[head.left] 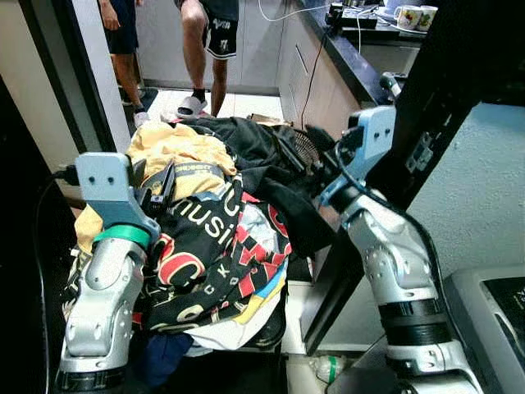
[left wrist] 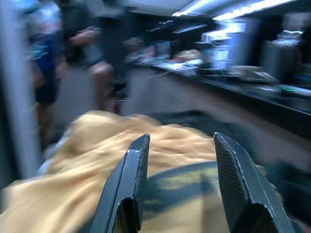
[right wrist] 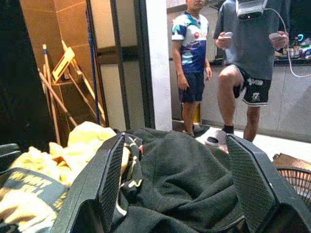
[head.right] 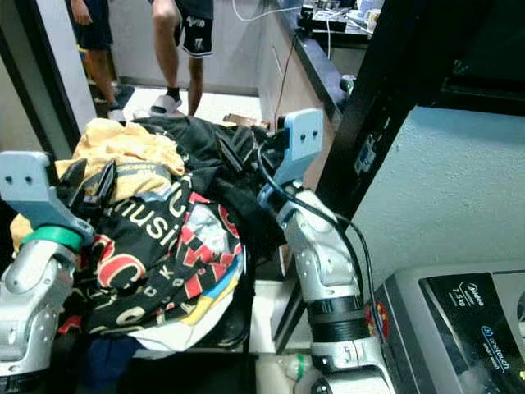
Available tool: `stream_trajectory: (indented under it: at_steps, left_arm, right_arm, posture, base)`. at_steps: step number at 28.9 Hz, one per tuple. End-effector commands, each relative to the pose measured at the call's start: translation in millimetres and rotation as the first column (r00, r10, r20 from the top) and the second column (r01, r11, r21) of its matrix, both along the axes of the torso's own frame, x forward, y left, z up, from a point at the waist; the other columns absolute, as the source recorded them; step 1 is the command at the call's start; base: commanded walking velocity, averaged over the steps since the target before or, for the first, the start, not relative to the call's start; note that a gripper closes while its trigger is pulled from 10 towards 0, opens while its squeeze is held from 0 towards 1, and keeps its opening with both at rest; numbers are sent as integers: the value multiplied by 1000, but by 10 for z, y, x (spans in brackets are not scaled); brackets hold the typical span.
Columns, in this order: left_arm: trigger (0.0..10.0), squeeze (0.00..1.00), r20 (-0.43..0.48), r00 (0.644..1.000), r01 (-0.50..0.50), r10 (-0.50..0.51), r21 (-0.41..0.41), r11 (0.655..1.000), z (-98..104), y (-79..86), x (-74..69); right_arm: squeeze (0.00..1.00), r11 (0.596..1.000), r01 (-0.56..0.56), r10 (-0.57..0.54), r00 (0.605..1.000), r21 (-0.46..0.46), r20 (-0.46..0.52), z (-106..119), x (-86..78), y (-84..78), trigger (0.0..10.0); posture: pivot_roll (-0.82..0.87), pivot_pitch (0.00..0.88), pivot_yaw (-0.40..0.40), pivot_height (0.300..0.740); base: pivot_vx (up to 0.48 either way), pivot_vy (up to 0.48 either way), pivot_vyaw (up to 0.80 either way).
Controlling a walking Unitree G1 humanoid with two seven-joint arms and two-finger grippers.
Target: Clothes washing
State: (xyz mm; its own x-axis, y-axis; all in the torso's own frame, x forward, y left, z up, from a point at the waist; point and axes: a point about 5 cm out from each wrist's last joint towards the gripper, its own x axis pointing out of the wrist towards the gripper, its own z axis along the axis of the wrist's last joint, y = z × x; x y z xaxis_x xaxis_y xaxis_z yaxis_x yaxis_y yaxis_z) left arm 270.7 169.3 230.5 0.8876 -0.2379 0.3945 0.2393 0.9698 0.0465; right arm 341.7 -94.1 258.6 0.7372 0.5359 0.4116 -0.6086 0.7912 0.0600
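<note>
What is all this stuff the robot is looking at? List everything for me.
yellow garment: one, yellow, top left of the pile
printed garment: one, black with red and white lettering, front of the pile
black garment: one, black, right of the pile
washing machine: one, grey, lower right
mugs: two, white patterned, on the dark counter
people: two, in shorts, standing behind the pile
left gripper: open over the yellow garment
right gripper: open over the black garment

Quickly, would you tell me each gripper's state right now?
Left gripper: open, over the yellow garment.
Right gripper: open, over the black garment.
</note>
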Motion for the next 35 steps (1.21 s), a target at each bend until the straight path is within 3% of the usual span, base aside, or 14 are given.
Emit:
stream_trajectory:
  at_steps: [1, 8, 11, 12, 13, 16, 17, 18, 20, 25, 27, 32, 33, 35]
  left_arm:
    - [10000, 0, -1, 999, 46, -46, 28, 999, -23, -41, -76]
    - [10000, 0, -60, 997, 41, -40, 13, 999, -167, 11, -391]
    - [10000, 0, -65, 997, 44, -43, 7, 999, -176, 7, -422]
    - [10000, 0, -73, 996, 45, -45, 4, 999, -195, 7, -450]
    - [10000, 0, -81, 996, 42, -42, 3, 999, -218, 17, -467]
    - [10000, 0, -81, 996, 42, -42, 3, 999, -218, 17, -467]
    - [10000, 0, -92, 995, 28, -27, 14, 999, -242, 34, -456]
    - [10000, 0, -100, 995, 3, 0, 30, 1000, -257, 60, -420]
    - [10000, 0, -100, 995, 3, 0, 30, 1000, -257, 60, -420]
    - [10000, 0, -123, 992, 0, 8, 58, 998, -262, 98, -378]
    - [10000, 0, -135, 991, 10, -1, 68, 998, -276, 95, -391]
    - [10000, 0, -142, 990, 11, -1, 69, 998, -268, 97, -415]
    - [10000, 0, -143, 990, 9, 1, 69, 998, -266, 98, -420]
    - [10000, 0, -144, 990, 8, 2, 69, 998, -266, 98, -423]
  right_arm:
    - [0, 1000, -11, 11, 1000, -8, 0, -17, -34, -19, 10000]
    - [0, 998, -54, 54, 999, 26, 4, -43, -129, -39, 10000]
    - [0, 997, -64, 64, 998, 35, 7, -44, -141, -40, 10000]
    - [71, 993, -94, 95, 995, 66, -2, -55, -154, -36, 10000]
    - [310, 985, -142, 145, 989, 97, -21, -85, -165, -16, 10000]
    - [310, 985, -142, 145, 989, 97, -21, -85, -165, -16, 10000]
    - [1000, 977, -192, 197, 979, 92, -44, -154, -174, 40, 10000]
    - [1000, 980, -191, 195, 977, 57, -82, -254, -123, 118, 10000]
    - [1000, 980, -191, 195, 977, 57, -82, -254, -123, 118, 10000]
    - [1000, 994, -106, 109, 985, 34, -137, -305, 175, 295, 10000]
    - [1000, 983, -185, 183, 972, 2, -148, -280, 212, 499, 10000]
    - [1000, 957, -289, 283, 945, -15, -162, -289, 144, 753, 10000]
    - [0, 951, -309, 302, 938, -16, -169, -302, 125, 812, 10000]
    - [0, 947, -320, 312, 934, -17, -173, -310, 115, 844, 10000]
  posture:
    - [59, 0, -21, 740]
    - [73, 0, -30, 740]
    - [73, 0, -30, 740]
    - [73, 0, -30, 740]
    - [81, 0, -32, 740]
    - [81, 0, -32, 740]
    - [81, 0, -32, 740]
    - [82, 0, -29, 740]
    - [82, 0, -29, 740]
    - [73, 5, -6, 740]
    - [73, 13, 2, 740]
    - [83, 20, -1, 740]
    - [85, 23, -2, 740]
    - [85, 23, -2, 740]
  base:
    - [0, 0, 0]
    - [0, 0, 0]
    - [0, 0, 0]
    - [0, 0, 0]
    - [0, 0, 0]
    - [0, 0, 0]
    - [0, 0, 0]
    - [0, 0, 0]
    - [0, 0, 0]
    - [0, 0, 0]
    - [0, 0, 0]
    - [0, 0, 0]
    - [0, 0, 0]
    - [0, 0, 0]
